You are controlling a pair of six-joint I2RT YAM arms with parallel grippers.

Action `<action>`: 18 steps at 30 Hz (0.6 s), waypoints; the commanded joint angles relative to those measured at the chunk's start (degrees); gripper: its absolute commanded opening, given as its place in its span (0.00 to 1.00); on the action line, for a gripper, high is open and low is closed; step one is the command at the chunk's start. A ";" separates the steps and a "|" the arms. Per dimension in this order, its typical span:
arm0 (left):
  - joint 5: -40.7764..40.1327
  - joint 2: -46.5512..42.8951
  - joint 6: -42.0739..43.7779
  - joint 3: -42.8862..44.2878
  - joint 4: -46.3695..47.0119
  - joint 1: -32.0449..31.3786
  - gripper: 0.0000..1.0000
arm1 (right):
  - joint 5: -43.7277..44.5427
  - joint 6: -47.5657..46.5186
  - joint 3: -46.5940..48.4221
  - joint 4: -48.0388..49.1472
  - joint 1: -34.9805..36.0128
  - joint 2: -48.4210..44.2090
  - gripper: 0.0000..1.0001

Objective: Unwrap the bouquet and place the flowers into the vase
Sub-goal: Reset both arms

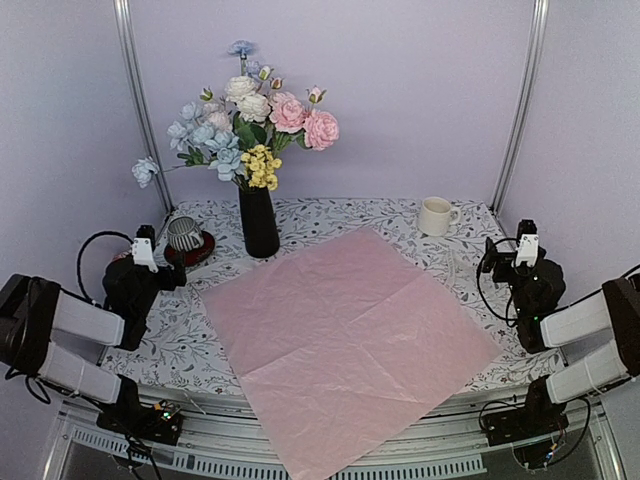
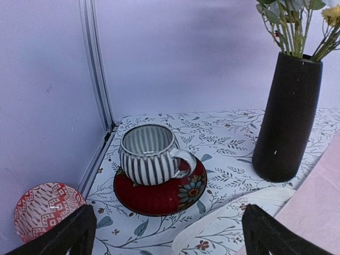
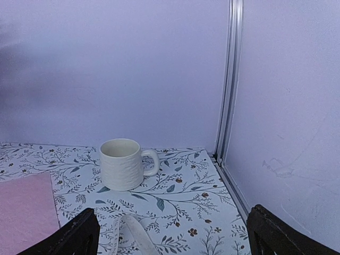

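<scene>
The left hand (image 2: 167,234) stands wide open and empty, low over the bench (image 1: 175,345), facing a striped cup (image 2: 149,154) on a red saucer (image 2: 159,194). Just right of the cup stands the black vase (image 2: 287,117), with the flowers (image 1: 255,125) upright in it. The right hand (image 3: 175,234) is spread open too, holding nothing, facing a white mug (image 3: 121,163). Between the arms the pink paper (image 1: 345,335) lies unfolded and flat.

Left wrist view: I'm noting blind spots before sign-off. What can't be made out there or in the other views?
- Left wrist: flowers, most blooms cut off by the top edge.
- Left wrist: cream ribbon runs off the bottom edge.
- Right wrist: pink paper cut off by the left edge.
- Top: saucer pattern too small to read, partly under the striped cup.
</scene>
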 commanded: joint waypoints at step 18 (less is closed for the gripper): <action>6.23 13.03 2.45 3.00 13.69 3.95 0.98 | -11.22 2.56 3.06 4.76 -6.46 11.83 0.99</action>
